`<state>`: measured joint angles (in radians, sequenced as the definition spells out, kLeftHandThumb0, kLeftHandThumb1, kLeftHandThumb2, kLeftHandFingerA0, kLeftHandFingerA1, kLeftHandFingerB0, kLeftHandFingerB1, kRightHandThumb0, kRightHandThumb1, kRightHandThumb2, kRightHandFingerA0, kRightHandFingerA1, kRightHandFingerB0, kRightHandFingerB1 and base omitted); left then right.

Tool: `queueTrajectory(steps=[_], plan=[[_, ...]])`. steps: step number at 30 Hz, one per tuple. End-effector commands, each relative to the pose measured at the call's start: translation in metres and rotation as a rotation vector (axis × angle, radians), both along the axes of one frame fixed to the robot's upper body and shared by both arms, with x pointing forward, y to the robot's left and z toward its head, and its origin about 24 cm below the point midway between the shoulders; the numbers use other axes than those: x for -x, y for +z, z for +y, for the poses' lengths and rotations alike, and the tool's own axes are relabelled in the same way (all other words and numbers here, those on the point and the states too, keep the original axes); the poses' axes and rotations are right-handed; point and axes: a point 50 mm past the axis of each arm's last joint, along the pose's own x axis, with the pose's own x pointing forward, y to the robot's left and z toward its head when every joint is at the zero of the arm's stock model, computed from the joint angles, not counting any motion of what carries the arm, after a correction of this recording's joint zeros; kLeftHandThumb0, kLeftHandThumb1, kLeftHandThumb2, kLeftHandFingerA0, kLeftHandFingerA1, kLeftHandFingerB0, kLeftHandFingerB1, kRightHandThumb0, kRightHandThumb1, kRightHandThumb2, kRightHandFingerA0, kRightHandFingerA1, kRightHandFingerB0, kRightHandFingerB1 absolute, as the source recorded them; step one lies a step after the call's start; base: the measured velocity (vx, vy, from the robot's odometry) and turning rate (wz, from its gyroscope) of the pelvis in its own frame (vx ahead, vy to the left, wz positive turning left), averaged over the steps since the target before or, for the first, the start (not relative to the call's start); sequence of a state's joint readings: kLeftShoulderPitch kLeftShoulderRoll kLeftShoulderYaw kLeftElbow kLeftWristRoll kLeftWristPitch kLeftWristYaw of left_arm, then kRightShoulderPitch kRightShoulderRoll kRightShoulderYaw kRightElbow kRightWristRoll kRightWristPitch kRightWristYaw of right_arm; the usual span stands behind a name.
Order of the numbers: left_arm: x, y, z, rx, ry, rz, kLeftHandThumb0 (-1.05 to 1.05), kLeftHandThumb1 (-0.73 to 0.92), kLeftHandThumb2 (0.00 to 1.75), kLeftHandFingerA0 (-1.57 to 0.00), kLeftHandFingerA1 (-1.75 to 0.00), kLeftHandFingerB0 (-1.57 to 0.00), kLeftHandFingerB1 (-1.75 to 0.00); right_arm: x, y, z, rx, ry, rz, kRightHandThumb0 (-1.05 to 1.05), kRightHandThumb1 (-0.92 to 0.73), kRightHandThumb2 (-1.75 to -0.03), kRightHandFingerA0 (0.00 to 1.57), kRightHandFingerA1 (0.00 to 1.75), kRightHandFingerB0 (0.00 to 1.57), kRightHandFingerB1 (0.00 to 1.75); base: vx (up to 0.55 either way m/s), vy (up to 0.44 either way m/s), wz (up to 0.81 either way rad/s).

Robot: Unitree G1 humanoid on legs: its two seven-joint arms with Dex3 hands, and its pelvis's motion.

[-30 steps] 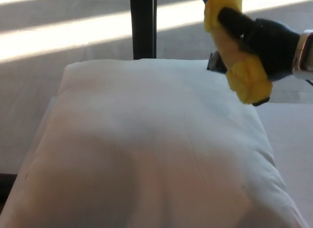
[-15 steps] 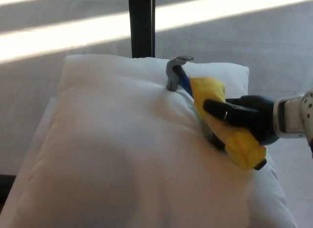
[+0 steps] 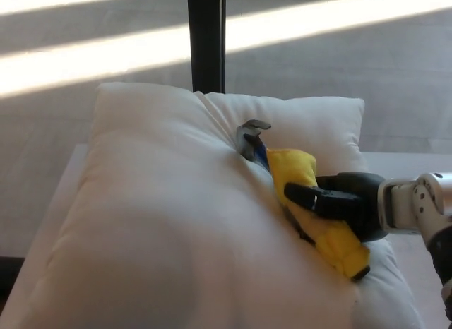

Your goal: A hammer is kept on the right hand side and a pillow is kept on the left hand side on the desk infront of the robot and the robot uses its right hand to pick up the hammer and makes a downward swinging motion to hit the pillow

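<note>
One black right hand (image 3: 349, 205) reaches in from the right, forearm level, fingers wrapped around the yellow grip of the hammer (image 3: 304, 198). Its grey head is pressed into a deep dent near the far middle of the white pillow (image 3: 155, 223).

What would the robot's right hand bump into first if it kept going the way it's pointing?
Probably the pillow. The right hand, shut on the hammer, points leftward low over it, though depth is hard to judge.
</note>
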<state>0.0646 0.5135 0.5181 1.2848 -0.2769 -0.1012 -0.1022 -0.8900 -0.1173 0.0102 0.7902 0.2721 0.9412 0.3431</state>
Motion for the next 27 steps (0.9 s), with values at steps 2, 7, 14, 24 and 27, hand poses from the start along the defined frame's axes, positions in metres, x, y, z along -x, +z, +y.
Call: queueTrajectory(steps=[2,7,14,24,27], plan=[[0.0,0.007,0.006,-0.024,-0.016,-0.003,-0.7,0.73,0.62,-0.7,-0.62,-0.65,-0.48,0.029,-0.057,-0.017,0.195,-0.073,0.205,-0.4,-0.81,-0.89,1.1,1.75,0.78,1.7,0.0,0.0,0.0],[0.002,0.006,0.006,-0.03,-0.011,-0.002,-0.7,0.73,0.62,-0.72,-0.64,-0.66,-0.5,0.021,-0.043,-0.015,0.17,-0.07,0.189,-0.39,-0.77,-0.96,1.12,1.75,0.75,1.73,0.0,0.0,0.0],[0.003,0.005,0.006,-0.022,-0.008,-0.002,-0.71,0.74,0.62,-0.68,-0.6,-0.63,-0.48,-0.009,0.024,-0.012,-0.04,-0.093,0.025,-0.39,-0.72,-1.0,1.08,1.75,0.86,1.59,0.0,0.0,0.0],[0.003,0.006,0.006,-0.017,0.003,-0.006,-0.71,0.74,0.62,-0.7,-0.61,-0.63,-0.48,-0.024,0.144,-0.032,-0.438,-0.103,-0.229,-0.33,-0.64,-1.05,1.08,1.75,0.84,1.47,0.0,0.0,0.0],[0.004,0.006,0.006,-0.025,0.012,0.0,-0.72,0.73,0.62,-0.72,-0.61,-0.68,-0.49,-0.022,0.163,-0.043,-0.491,-0.109,-0.279,-0.33,-0.67,-1.0,1.06,1.75,0.8,1.47,0.0,0.0,0.0]])
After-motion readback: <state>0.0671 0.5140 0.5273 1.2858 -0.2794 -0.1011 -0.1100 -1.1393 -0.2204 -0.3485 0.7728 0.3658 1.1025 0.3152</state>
